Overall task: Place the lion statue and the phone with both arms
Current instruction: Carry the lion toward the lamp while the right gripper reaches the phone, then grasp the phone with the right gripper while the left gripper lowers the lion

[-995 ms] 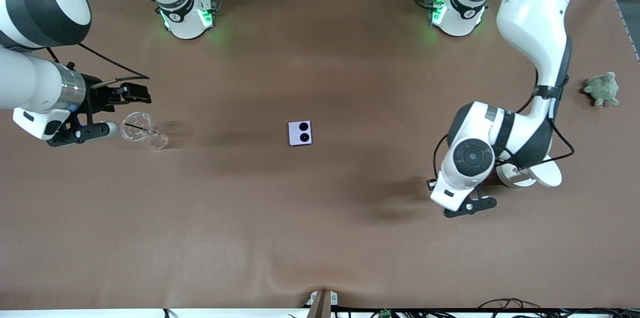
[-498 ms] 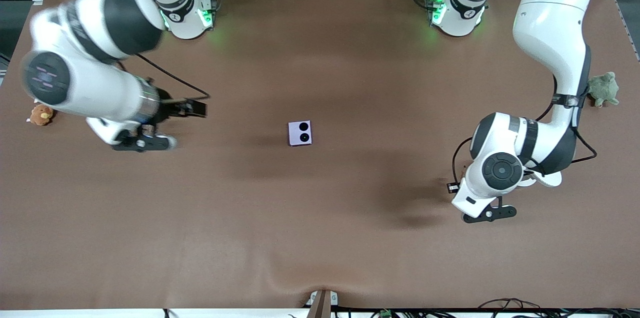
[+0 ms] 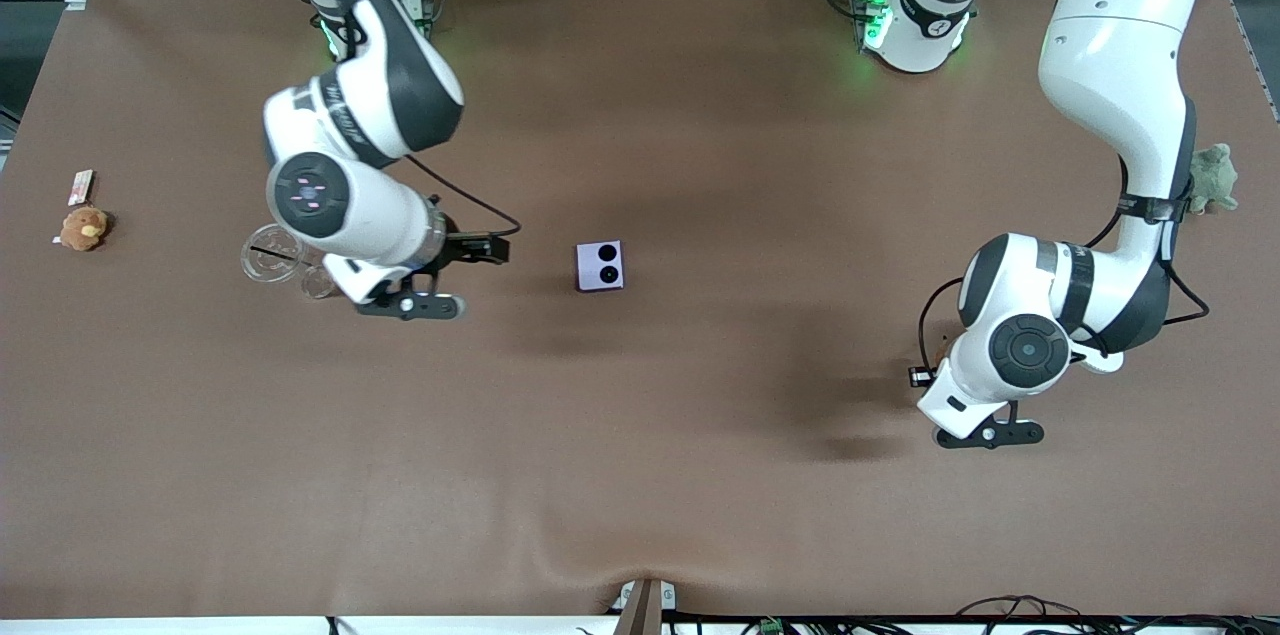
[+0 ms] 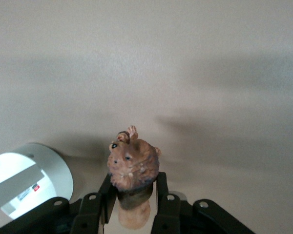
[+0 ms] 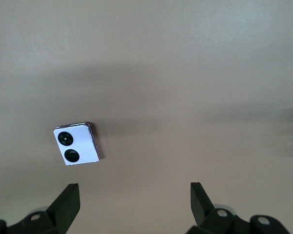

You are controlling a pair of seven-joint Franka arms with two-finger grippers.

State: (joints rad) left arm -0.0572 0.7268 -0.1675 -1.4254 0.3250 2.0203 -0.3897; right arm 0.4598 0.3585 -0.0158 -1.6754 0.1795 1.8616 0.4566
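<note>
Reddish-brown, the lion statue [image 4: 132,168] sits pinched in the left tool [image 4: 133,200], its legs hidden between the fingers, over bare table [image 3: 700,415] toward the left arm's end. Lilac phone [image 3: 600,266] lies flat mid-table, with open room all round; the right tool [image 5: 134,200] hangs spread wide beside it

A robotics lab is showing here: two white Franka arms are standing bolted along one edge of a brown-covered counter [image 3: 640,435], their bases glowing green. Aluminium framing, power strips and loose cabling are crowding the edge by the bases, and more cables are trailing along the counter's nearest edge.
</note>
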